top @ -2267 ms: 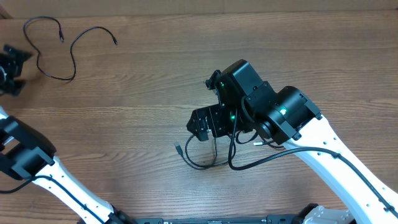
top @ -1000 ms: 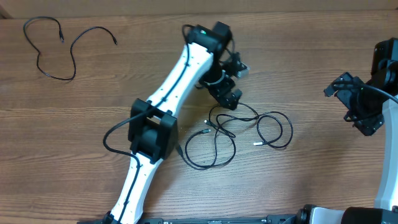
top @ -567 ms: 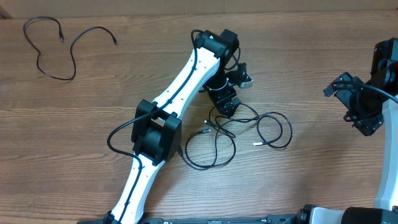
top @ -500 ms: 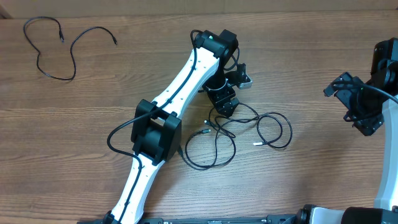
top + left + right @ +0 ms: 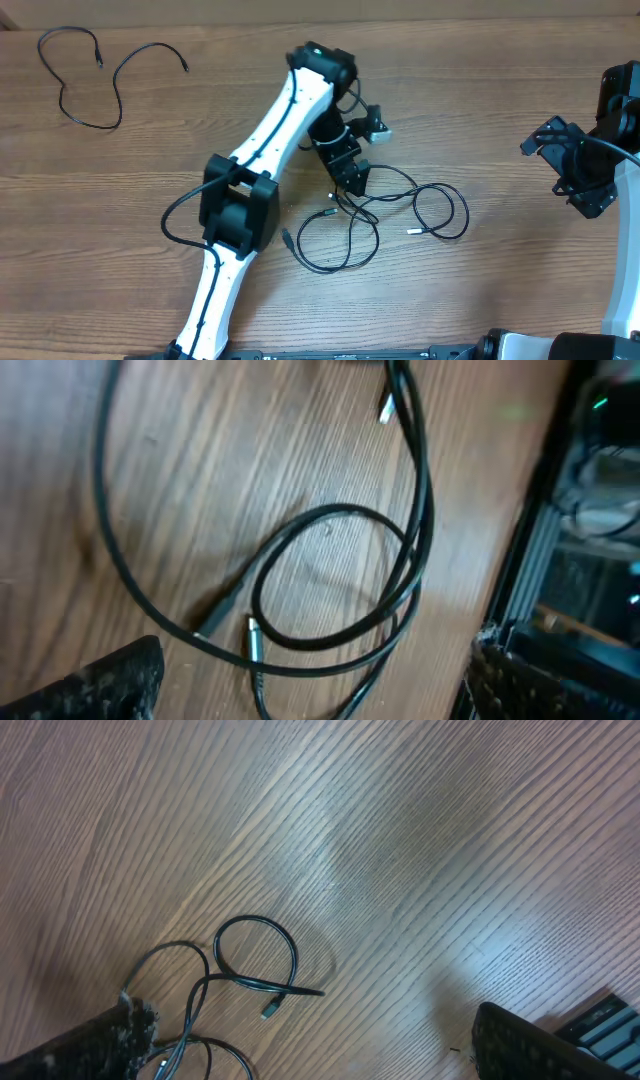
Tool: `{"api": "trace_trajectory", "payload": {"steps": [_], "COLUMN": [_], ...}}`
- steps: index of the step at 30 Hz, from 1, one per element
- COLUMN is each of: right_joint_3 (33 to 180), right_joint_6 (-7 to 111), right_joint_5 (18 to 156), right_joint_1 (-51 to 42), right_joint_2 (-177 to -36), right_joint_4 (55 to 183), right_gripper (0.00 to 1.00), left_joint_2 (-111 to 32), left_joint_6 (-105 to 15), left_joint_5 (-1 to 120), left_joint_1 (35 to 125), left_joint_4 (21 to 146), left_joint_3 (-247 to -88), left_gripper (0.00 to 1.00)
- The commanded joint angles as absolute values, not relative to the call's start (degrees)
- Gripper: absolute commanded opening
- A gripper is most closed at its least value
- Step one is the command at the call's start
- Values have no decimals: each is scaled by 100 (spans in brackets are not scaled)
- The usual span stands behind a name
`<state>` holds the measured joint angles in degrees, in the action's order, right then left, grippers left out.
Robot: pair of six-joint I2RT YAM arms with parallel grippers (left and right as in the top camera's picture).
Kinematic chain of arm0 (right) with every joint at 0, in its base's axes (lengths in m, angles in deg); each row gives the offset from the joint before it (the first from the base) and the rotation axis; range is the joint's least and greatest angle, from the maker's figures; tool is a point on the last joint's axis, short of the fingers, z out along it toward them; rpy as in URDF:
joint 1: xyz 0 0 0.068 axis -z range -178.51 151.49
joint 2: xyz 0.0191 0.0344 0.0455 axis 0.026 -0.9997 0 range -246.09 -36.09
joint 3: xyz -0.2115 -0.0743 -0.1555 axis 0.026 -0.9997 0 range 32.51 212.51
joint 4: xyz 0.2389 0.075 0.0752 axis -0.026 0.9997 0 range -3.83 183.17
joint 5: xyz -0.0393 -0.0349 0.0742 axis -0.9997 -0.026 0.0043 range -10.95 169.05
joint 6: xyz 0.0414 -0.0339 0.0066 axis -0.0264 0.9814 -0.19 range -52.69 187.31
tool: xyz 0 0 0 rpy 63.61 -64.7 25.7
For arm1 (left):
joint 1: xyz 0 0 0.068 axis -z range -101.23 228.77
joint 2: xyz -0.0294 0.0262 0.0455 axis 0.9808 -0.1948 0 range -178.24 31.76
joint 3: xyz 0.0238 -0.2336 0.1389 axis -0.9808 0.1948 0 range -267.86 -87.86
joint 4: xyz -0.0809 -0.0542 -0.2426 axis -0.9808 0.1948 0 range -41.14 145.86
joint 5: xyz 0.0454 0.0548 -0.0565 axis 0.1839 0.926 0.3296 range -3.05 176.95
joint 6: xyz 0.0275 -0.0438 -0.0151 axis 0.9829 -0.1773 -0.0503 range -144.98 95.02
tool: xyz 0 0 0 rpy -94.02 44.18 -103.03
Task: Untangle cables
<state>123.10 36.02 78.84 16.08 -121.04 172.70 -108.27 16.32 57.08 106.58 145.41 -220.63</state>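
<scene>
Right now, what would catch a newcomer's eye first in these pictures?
The white left arm lies stretched diagonally across the middle of the table, its left hand open over a loose tangle of black cables. One more cable lies alone at the far-left corner, and the right hand sits open at the right edge.

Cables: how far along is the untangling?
Done: one cable lies alone at the far left. In hand: the open left gripper hovers over the middle tangle, gripping nothing. Left: those overlapping loops need separating; the right gripper sits open off to the right.
</scene>
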Motion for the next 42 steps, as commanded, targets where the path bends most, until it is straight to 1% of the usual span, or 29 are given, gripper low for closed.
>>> {"api": "trace_trajectory", "payload": {"steps": [1, 5, 11, 17, 18, 19, 27, 30, 31, 36, 40, 42], "right_joint_3": [12360, 12360, 12360, 12360, 12360, 12360, 12360, 12360, 12360, 12360, 12360, 12360], "right_joint_6": [3580, 3580, 3580, 3580, 3580, 3580, 3580, 3580, 3580, 3580, 3580, 3580], "right_joint_5": [7867, 7867, 7867, 7867, 7867, 7867, 7867, 7867, 7867, 7867, 7867, 7867], "right_joint_1": [1619, 1619, 1619, 1619, 1619, 1619, 1619, 1619, 1619, 1619, 1619, 1619], "right_joint_2": [-12099, -12099, -12099, -12099, -12099, -12099, -12099, -12099, -12099, -12099, -12099, -12099], "right_joint_4": [17239, 17241, 17239, 17241, 17239, 17241, 17241, 17239, 17241, 17241, 17241, 17241], "right_gripper": [100, 100, 100, 100, 100, 100, 100, 100, 100, 100, 100, 100], "left_joint_2": [-10530, -10530, -10541, -10552, -10567, -10576, -10580, -10580, -10580, -10580, -10580, -10580], "left_joint_6": [2279, 2552, 2777, 2777, 2773, 2773, 2777, 2775, 2773, 2775, 2771, 2720], "left_joint_5": [4746, 4908, 5087, 5627, 5669, 5671, 5841, 5863, 5863, 5863, 5852, 5839], "left_joint_1": [10214, 10175, 10527, 10892, 10949, 10962, 10951, 10949, 10949, 10944, 10920, 10903], "left_joint_4": [14570, 14570, 14570, 14548, 14508, 14487, 14355, 14222, 14174, 14150, 14069, 14043], "left_joint_3": [-22087, -22080, -22019, -21999, -21997, -21995, -21507, -21337, -21295, -21280, -21280, -21282], "left_gripper": [100, 100, 98, 91, 88, 86, 81, 69, 66, 61, 42, 27]}}
